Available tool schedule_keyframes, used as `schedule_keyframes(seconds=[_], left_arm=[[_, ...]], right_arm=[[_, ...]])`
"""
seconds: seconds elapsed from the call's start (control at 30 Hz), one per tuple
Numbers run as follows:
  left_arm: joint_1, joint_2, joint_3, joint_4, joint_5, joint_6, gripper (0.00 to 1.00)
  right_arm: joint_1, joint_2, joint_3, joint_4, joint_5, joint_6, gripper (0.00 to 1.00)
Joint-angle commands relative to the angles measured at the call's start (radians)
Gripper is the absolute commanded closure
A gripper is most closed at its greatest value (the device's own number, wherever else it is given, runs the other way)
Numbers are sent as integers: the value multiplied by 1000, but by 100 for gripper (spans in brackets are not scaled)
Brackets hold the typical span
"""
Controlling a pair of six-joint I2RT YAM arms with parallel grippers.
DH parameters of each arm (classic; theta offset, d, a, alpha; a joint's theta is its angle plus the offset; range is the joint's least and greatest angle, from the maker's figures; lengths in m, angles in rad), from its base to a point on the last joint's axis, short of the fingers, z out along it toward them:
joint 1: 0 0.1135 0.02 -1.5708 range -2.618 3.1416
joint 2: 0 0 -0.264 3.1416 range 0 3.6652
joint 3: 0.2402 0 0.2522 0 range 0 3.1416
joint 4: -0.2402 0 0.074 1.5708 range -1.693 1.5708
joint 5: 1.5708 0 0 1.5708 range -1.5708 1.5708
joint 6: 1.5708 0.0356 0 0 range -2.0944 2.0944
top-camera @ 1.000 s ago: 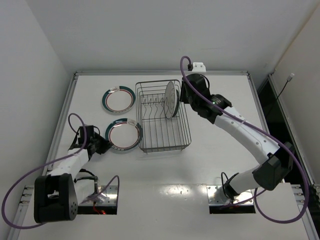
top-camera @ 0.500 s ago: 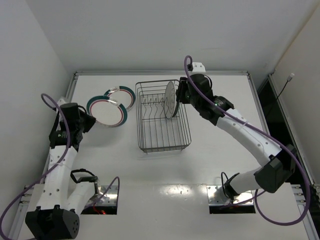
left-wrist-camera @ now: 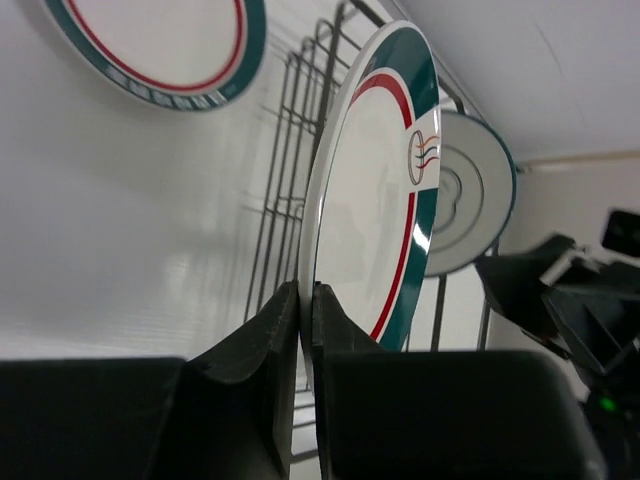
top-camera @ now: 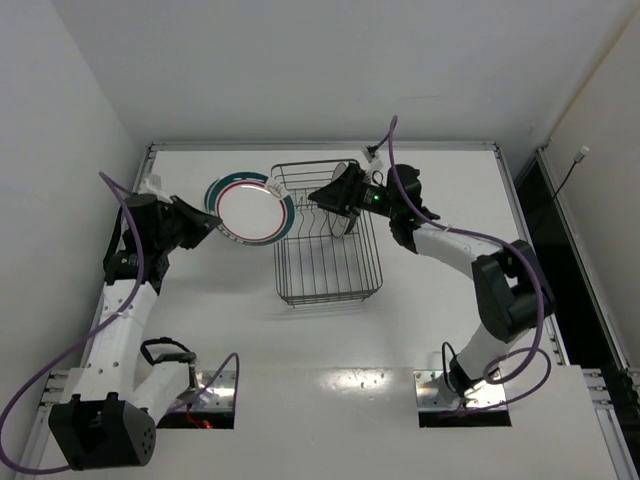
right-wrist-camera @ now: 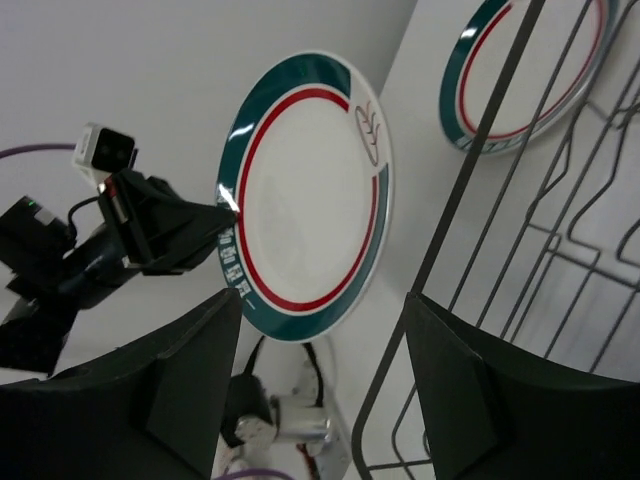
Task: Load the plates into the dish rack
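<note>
My left gripper (top-camera: 205,222) is shut on the rim of a white plate with teal-and-red rim bands (top-camera: 255,210), held tilted in the air just left of the grey wire dish rack (top-camera: 330,297). In the left wrist view the fingers (left-wrist-camera: 305,290) pinch this plate (left-wrist-camera: 375,200) edge-on. A second banded plate (left-wrist-camera: 160,50) lies flat on the table behind it. A white plate (left-wrist-camera: 470,190) stands upright in the rack. My right gripper (top-camera: 328,194) is open and empty above the rack, facing the held plate (right-wrist-camera: 310,190).
The rack's wire rim (right-wrist-camera: 480,160) crosses the right wrist view between the right gripper's fingers (right-wrist-camera: 190,380). The table's raised back edge (top-camera: 320,146) and white walls close in the space. The right arm (top-camera: 450,240) stretches over the table right of the rack.
My left gripper lifted the banded plate off the table and carried it up and toward the table's back edge, by the rack's left side. My right gripper left the standing white plate and turned left.
</note>
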Motion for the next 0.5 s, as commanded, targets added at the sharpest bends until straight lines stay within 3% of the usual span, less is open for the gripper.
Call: schedule_keyframes(seconds=[0.0, 0.47], left_arm=[[-20, -18, -25, 192, 188, -47, 100], [-99, -18, -45, 345, 281, -87, 100]], right_arm=[[-5, 41, -7, 343, -167, 176, 37], [15, 112, -7, 331, -167, 176, 39]])
